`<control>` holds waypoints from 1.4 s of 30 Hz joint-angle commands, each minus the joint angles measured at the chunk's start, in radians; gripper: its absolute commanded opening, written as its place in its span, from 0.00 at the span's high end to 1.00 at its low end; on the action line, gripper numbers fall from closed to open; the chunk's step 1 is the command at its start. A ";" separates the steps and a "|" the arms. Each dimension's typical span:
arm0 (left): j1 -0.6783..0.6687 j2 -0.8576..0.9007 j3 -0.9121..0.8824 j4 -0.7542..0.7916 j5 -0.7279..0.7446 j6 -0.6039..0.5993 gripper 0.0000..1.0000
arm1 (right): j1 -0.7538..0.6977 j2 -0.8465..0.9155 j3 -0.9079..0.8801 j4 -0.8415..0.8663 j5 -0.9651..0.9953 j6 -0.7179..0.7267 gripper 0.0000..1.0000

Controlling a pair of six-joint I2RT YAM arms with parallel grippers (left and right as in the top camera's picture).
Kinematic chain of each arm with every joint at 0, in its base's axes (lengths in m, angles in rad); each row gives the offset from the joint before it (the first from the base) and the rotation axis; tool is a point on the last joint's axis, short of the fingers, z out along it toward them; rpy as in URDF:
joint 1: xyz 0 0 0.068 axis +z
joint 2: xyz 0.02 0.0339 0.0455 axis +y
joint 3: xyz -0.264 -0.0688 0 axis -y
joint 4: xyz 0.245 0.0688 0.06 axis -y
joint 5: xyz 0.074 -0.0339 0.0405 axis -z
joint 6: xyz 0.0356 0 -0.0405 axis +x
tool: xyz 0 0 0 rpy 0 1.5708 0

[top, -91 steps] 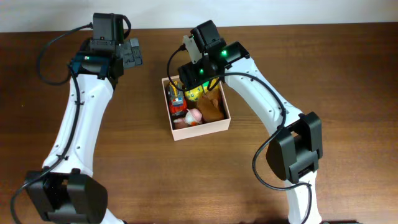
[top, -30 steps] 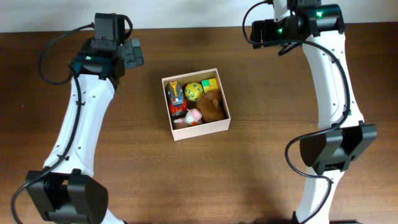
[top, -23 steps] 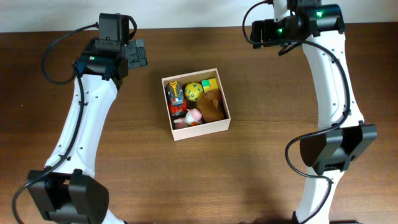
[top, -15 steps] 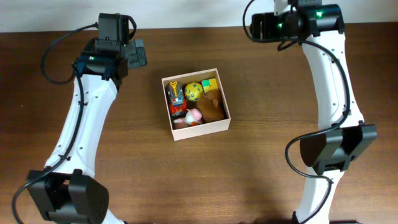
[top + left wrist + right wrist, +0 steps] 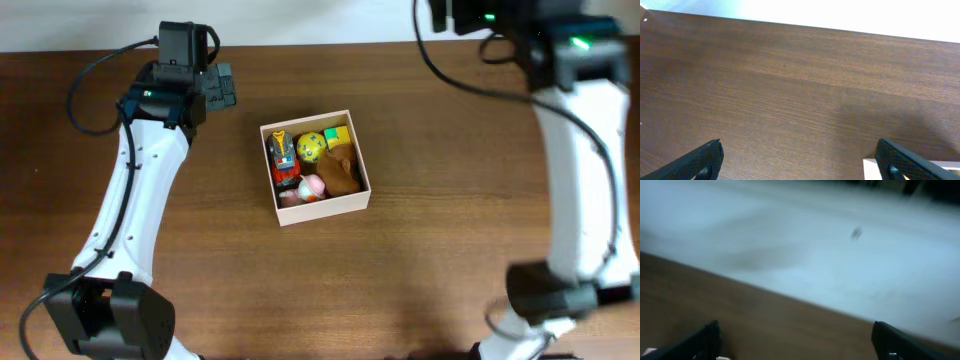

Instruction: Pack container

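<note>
The container (image 5: pixel 325 208), a square cream-walled box, sits mid-table and holds a yellow ball (image 5: pixel 309 146), a brown toy (image 5: pixel 342 172), a pink toy (image 5: pixel 312 187) and an orange-red toy (image 5: pixel 282 155). My left gripper (image 5: pixel 222 88) hovers to the container's upper left, well apart from it. In the left wrist view this gripper (image 5: pixel 800 162) is open over bare wood, with a container corner (image 5: pixel 871 170) by its right finger. My right gripper (image 5: pixel 438 12) is at the table's far edge, partly cut off. The blurred right wrist view shows that gripper (image 5: pixel 800 342) open and holding nothing.
The dark wooden table (image 5: pixel 400 270) ends at a pale wall (image 5: pixel 300 20) along the back. The left arm (image 5: pixel 135 190) runs down the left side. The right arm (image 5: pixel 580 170) runs down the right side.
The right arm has left the container and swung up and right to the back edge, still moving. The left gripper shifted slightly right, then held. The container's contents have not moved.
</note>
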 commanded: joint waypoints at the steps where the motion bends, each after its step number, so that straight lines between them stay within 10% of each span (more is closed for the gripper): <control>1: 0.002 -0.021 0.012 -0.001 -0.010 -0.013 0.01 | -0.002 -0.127 0.017 -0.017 -0.002 -0.074 0.01; 13: 0.002 -0.021 0.012 -0.001 -0.010 -0.013 0.01 | -0.002 -0.511 -0.189 -0.078 0.005 -0.074 0.01; 29: 0.002 -0.021 0.012 -0.001 -0.010 -0.013 0.01 | -0.089 -1.388 -1.392 0.404 0.005 -0.070 0.01; 42: 0.002 -0.021 0.012 -0.001 -0.010 -0.013 0.01 | -0.108 -1.619 -1.987 0.837 0.005 -0.070 0.01</control>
